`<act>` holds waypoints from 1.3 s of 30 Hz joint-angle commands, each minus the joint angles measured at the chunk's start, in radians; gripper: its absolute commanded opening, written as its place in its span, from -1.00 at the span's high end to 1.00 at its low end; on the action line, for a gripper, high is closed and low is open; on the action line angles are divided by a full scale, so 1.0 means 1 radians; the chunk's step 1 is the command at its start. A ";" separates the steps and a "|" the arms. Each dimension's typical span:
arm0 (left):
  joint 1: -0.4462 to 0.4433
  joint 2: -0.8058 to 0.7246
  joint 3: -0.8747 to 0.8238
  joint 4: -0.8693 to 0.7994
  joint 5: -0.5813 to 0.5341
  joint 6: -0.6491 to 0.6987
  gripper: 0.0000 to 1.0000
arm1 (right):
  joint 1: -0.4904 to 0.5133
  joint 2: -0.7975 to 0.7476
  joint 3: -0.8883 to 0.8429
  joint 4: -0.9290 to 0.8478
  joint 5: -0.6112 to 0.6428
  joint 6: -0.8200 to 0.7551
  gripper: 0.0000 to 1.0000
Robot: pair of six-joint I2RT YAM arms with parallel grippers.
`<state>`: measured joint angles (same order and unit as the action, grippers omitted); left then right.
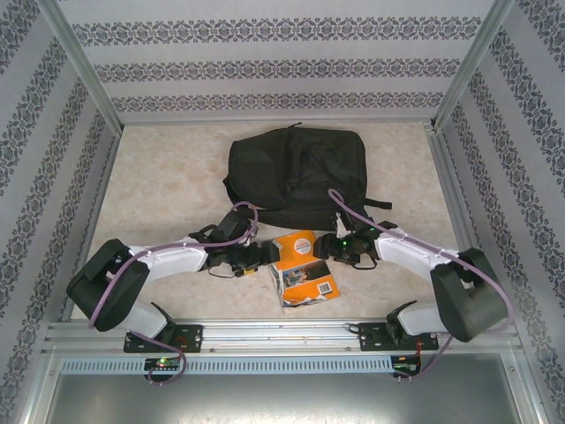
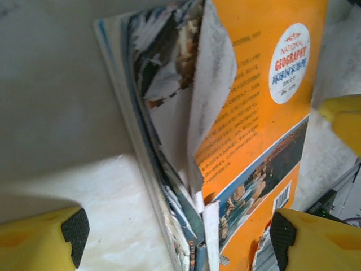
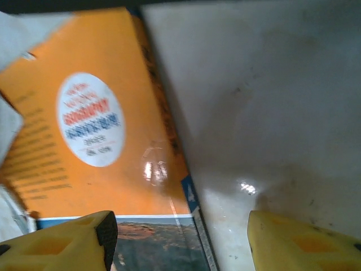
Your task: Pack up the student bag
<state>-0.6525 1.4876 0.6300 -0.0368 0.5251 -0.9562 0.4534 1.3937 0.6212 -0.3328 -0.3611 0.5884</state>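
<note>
the student bag [image 1: 296, 172] lay flat at the far middle of the table [image 1: 168, 177], beyond both arms. an orange book [image 1: 305, 269] lay just in front of its near edge.

grippers: the left gripper [image 1: 256, 256] was spread wide. in its wrist view [image 2: 177, 231] one finger sat over bare table and the other at the book's [image 2: 265, 113] cover, pinching nothing. the right gripper [image 1: 328, 247] was also parted [image 3: 180, 237], one finger over the cover [image 3: 113, 141] and the other over bare table, straddling the book's edge.

risks noted:
- the cover was torn and a loose leaf curled upward. a pinch on that leaf alone would likely rip it or let the pages fan out.
- both grippers crowded the same small book, so closing together could knock the fingers against each other or skid the book across the smooth top.
- no open mouth could be made out on the bag. a book pushed at shut fabric would likely just shove the soft bag away.

condition of the bag: black soft fabric, creased and slack, by far the largest item. a strap trailed at its right side. zipper state could not be determined.
</note>
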 commanded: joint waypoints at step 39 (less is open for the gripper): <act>0.014 0.217 0.018 0.440 0.206 -0.134 -0.54 | 0.047 0.057 -0.064 0.289 -0.396 0.127 -0.17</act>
<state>-0.5987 1.6012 0.6800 0.0139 0.6540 -1.1099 0.5068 1.4750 0.5652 -0.1001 -0.7025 0.6910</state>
